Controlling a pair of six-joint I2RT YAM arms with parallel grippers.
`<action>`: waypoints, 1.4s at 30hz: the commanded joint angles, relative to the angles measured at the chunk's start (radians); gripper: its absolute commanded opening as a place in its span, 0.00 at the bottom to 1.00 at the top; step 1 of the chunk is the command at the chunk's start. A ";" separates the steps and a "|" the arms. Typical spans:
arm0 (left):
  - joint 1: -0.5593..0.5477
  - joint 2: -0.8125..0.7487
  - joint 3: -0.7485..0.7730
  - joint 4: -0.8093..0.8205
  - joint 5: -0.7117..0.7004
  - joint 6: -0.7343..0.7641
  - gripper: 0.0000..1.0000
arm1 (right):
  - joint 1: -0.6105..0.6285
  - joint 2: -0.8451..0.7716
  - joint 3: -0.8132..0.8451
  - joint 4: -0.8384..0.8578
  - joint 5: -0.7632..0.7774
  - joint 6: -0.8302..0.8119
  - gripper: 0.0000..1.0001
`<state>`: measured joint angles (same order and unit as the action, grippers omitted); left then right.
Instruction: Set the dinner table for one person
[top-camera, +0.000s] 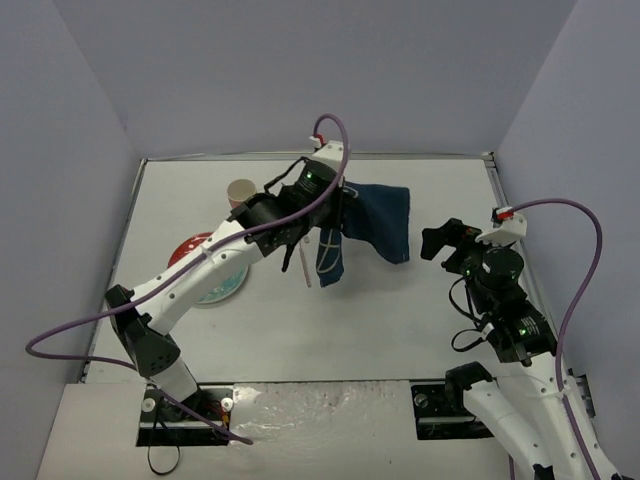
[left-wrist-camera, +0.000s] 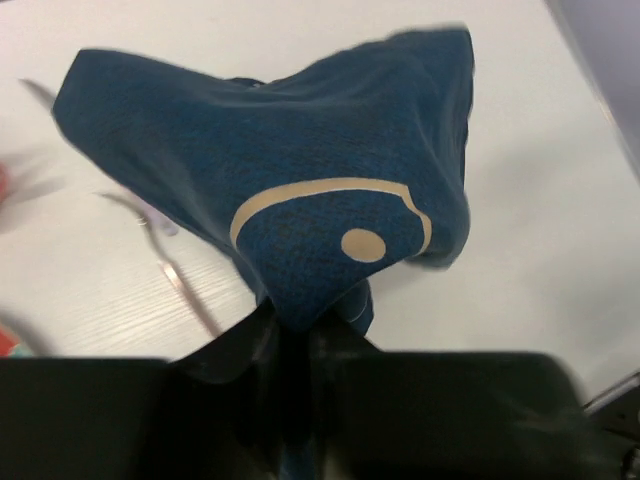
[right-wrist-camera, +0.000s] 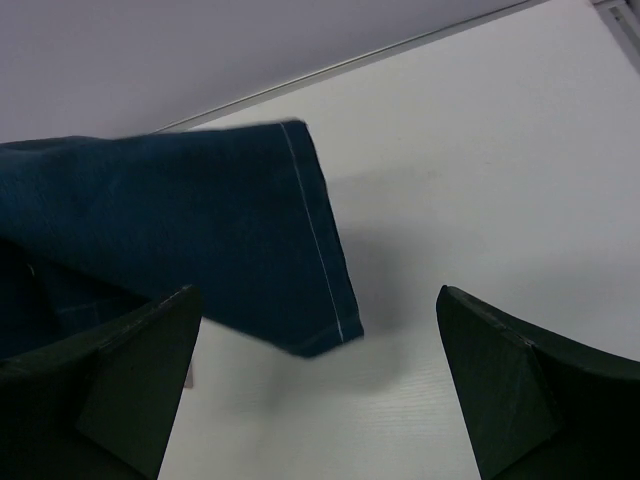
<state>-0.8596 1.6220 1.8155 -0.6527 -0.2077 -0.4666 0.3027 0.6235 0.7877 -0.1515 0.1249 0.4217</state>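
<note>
My left gripper (top-camera: 338, 205) is shut on a navy fish-print cloth (top-camera: 378, 222) and holds it hanging above the white dinner table (top-camera: 400, 320). In the left wrist view the cloth (left-wrist-camera: 300, 190) bunches out from between my fingers, showing a tan fish outline. My right gripper (top-camera: 437, 241) is open and empty, just right of the cloth's hanging corner (right-wrist-camera: 250, 250). A plate with a red rim (top-camera: 215, 275) lies at the left, under my left arm. A tan cup (top-camera: 241, 192) stands behind it. Thin cutlery (top-camera: 303, 265) lies on the table below the cloth.
Grey walls close the table on three sides. The table's metal rim (top-camera: 500, 190) runs along the right edge near my right arm. Purple cables loop from both arms.
</note>
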 joint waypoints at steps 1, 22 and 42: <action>-0.035 -0.010 -0.036 0.234 0.055 0.016 0.17 | 0.004 -0.015 0.031 -0.045 0.158 0.016 1.00; -0.005 -0.122 -0.457 0.264 0.048 -0.040 0.97 | -0.252 0.504 -0.078 0.053 0.068 0.120 0.99; 0.154 -0.194 -0.946 0.539 0.160 -0.193 0.97 | -0.326 1.062 0.217 0.229 0.010 -0.096 0.93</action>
<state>-0.7268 1.4337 0.8764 -0.2436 -0.0960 -0.6327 -0.0061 1.6353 0.9485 0.0104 0.1566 0.4087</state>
